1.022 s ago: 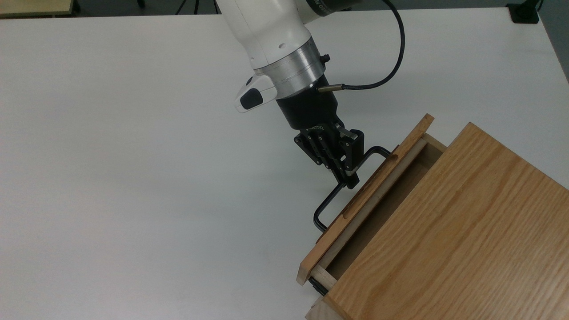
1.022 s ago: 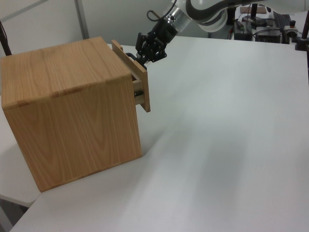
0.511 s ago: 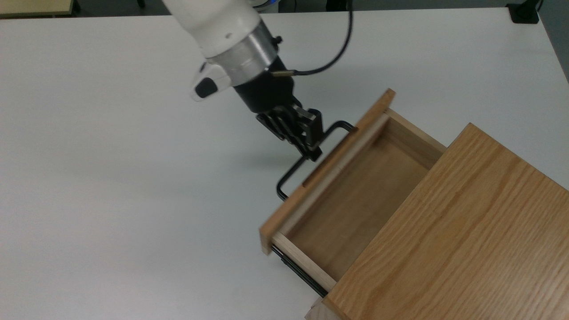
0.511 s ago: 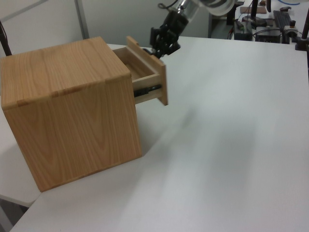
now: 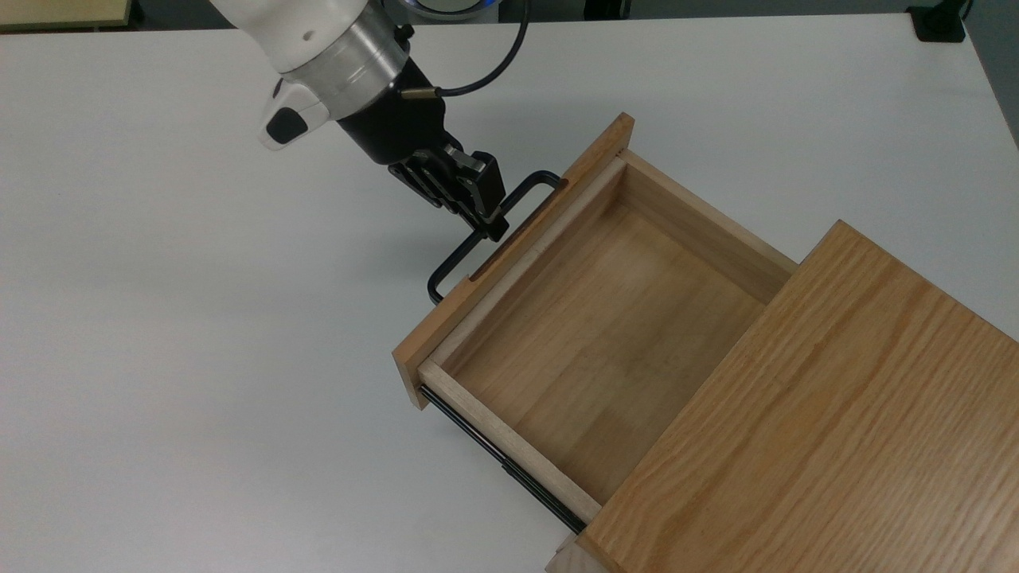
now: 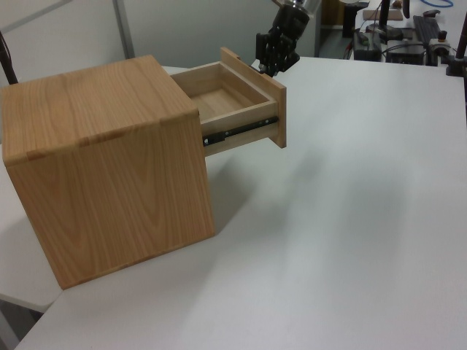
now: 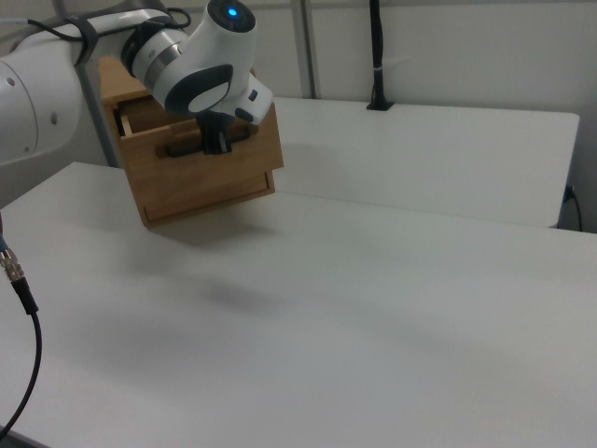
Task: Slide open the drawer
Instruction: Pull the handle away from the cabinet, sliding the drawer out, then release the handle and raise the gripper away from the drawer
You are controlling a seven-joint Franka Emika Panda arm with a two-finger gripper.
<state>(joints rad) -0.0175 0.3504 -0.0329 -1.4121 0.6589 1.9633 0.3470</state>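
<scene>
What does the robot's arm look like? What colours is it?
The arm is shiny white with a silver metal ring at the wrist. Below it sits a black gripper. A thin black cable loops from the wrist, and a blue light glows on one joint.

arm (image 5: 318,24): glossy white shell, brushed silver wrist ring | white side tab with black oval button | gripper (image 5: 487,223): matt black body, ribbed black linkages with small screws, black fingers (image 5: 495,231) | black cable (image 5: 486,76) on a metal plug at the wrist | right view: blue light on a joint cap
</scene>
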